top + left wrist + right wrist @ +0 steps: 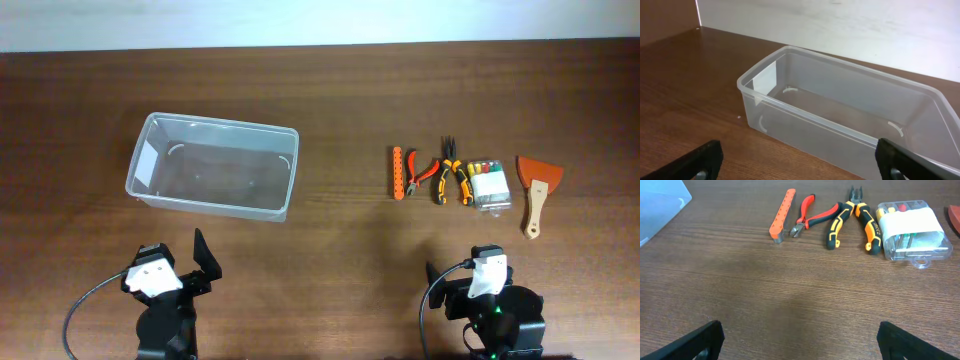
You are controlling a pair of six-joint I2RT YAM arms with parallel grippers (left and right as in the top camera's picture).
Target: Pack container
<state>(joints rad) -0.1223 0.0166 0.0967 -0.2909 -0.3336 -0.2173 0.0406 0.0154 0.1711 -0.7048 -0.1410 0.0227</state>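
The clear see-through plastic rectangular tub (pixel 215 180) sits on the left half of our dark brown wooden worktop (pixel 340 245), well apart from the tools. Lined up on the right we've got an orange bit strip (pixel 397 173), red-handled cutters (pixel 420 172), orange-and-black pliers (pixel 450 172), a small clear case of coloured bits (pixel 488 184) (white label across it) and a wooden-handled scraper (pixel 536 190). Our left hand (pixel 800 172) and right hand (pixel 800 347) both have fingers spread wide, holding nothing.
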